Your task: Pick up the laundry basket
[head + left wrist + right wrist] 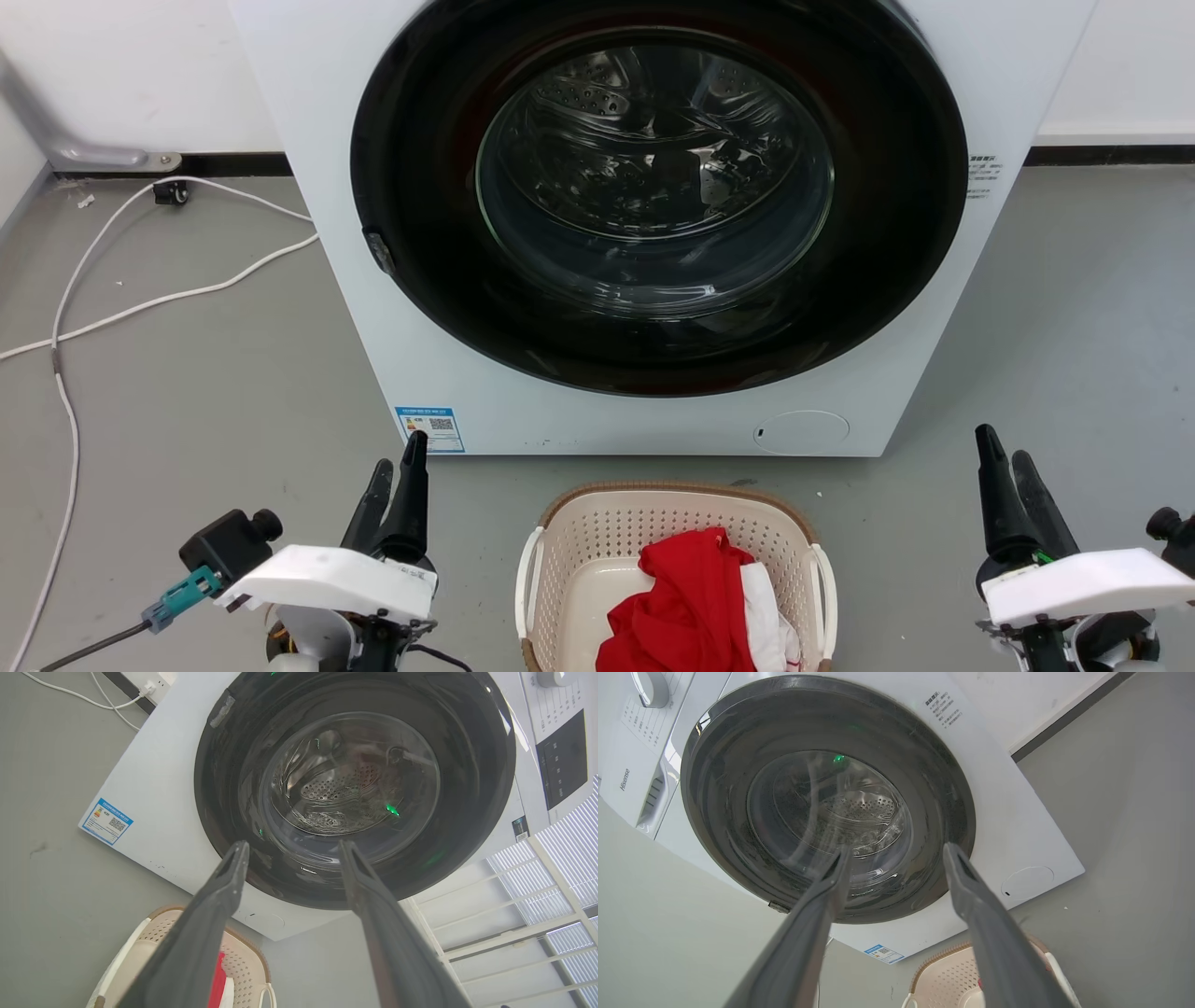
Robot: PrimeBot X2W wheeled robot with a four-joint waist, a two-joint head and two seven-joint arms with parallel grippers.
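Head view: laundry basket (pixel 653 490) on floor between left gripper (pixel 400 451) and right gripper (pixel 1003 444), one of side handles (pixel 526 579) toward each. Left gripper somewhat nearer. Both spread apart, holding nothing.

Floor (pixel 187 392) was smooth and grey, lightly scuffed. A white front-loading washing machine (pixel 317 233) stood before a white wall (pixel 140 75), its round dark door (pixel 653 205) shut. A black baseboard (pixel 1111 155) ran along the wall's foot. A white cable (pixel 187 295) trailed over the floor left of the machine. In the left wrist view, a white slatted frame (pixel 570 858) stood beside the machine. Light was even and bright.
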